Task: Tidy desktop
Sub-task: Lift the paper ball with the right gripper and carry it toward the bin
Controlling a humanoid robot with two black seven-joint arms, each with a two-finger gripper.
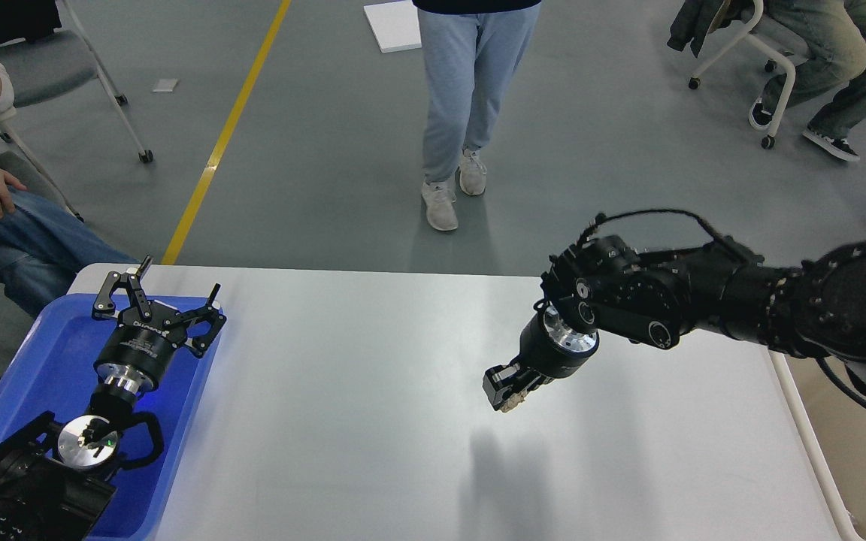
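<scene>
The desktop (358, 391) is a wide white-grey tabletop with rounded corners. My right gripper (507, 392) hangs above the table's middle right, pointing down and left, and is shut on a small crumpled beige scrap (512, 403) that shows only partly between the fingers. Its shadow falls on the table below. My left gripper (156, 289) is open and empty, held over the far end of the blue tray (42, 376) at the left.
The beige-white bin (831, 421) stands at the table's right edge, mostly hidden by my right arm. A person stands beyond the far table edge. Seated people and chairs are at far left and far right.
</scene>
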